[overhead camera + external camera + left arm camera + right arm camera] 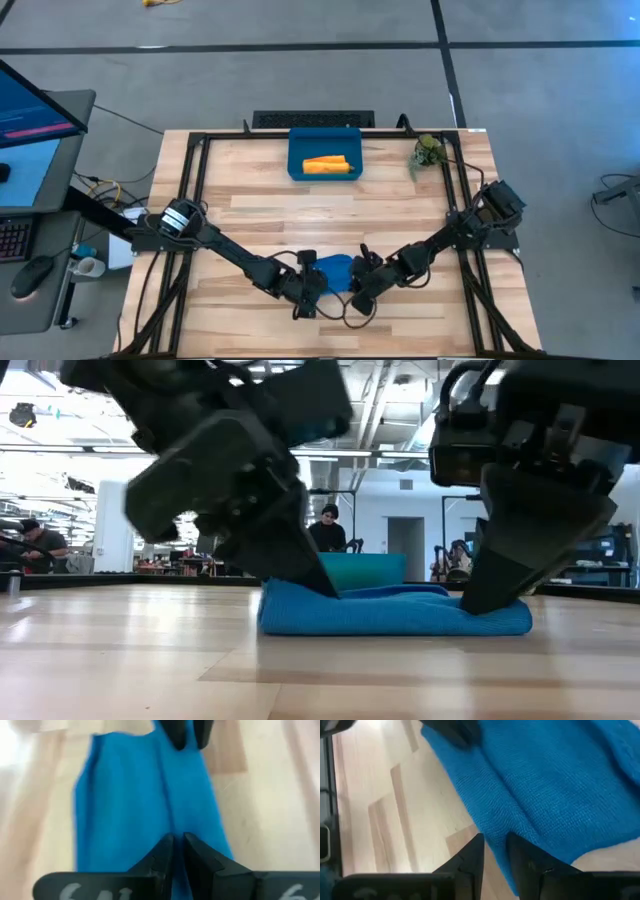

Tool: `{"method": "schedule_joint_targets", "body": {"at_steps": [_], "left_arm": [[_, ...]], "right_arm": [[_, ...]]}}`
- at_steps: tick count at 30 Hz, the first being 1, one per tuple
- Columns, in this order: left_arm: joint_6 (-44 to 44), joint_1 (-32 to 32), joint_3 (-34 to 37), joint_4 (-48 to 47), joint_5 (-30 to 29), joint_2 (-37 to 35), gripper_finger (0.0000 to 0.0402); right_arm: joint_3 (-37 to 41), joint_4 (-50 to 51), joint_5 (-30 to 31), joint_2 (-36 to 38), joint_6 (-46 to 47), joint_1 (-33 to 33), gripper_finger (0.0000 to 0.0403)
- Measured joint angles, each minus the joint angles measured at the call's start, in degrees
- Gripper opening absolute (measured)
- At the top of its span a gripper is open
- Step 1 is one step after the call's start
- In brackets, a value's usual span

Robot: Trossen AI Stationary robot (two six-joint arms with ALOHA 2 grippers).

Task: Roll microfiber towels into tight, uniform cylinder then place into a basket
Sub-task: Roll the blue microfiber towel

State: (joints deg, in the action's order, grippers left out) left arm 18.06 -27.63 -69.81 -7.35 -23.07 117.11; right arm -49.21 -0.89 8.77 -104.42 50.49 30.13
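Knitted blue towel (soft, folded flat) between 2 dark hands.

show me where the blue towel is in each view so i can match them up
High view: blue towel near the table's front edge, between both grippers.
Low view: centre, lying flat on the table.
Left wrist view: fills the middle.
Right wrist view: upper right.
Shared landmark: the light wooden table.
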Motion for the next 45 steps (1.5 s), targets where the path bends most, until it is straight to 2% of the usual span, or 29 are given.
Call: {"method": "schedule_joint_targets", "body": {"at_steps": [5, 9, 14, 17, 22, 27, 33, 40, 45], "left_arm": [[0.1, -2.4, 0.0, -2.9, -7.3, -3.0, 0.0034], [0.3, -4.4, 0.0, -2.7, -10.1, -3.2, 0.0034], [-0.3, -5.4, -0.1, -0.3, -10.4, -2.5, 0.0034], [-0.6, -5.1, -0.2, 1.5, -8.5, -1.3, 0.0034], [0.3, -4.0, -0.1, -0.2, -9.0, 1.4, 0.0034], [4.6, -2.8, -0.2, -2.3, -9.2, 1.6, 0.0034], [4.4, -2.5, -0.3, -2.2, -7.8, 1.8, 0.0034], [-0.3, -4.4, -0.2, -1.9, -15.1, -0.3, 0.0034], [-0.5, -3.5, -0.2, -2.3, -16.3, -0.2, 0.0034]], "right_arm": [[0.0, 0.1, -0.6, 0.0, 6.6, -1.1, 0.011], [0.1, 0.2, -0.6, 0.0, 9.5, -1.7, 0.011], [0.2, -1.0, -0.4, -0.1, 11.3, -2.4, 0.011], [0.2, -2.5, -0.1, -0.3, 11.2, -2.6, 0.011], [0.3, -3.9, -0.1, -0.4, 11.2, -2.7, 0.011], [0.3, -4.0, -0.9, -0.4, 11.0, -2.1, 0.0111], [0.3, -3.9, -2.2, -0.3, 10.6, -2.2, 0.0111], [0.2, -3.5, -3.1, -0.3, 10.6, -2.6, 0.0111], [0.2, -2.4, -3.3, -0.2, 10.6, -2.9, 0.0111]]}}
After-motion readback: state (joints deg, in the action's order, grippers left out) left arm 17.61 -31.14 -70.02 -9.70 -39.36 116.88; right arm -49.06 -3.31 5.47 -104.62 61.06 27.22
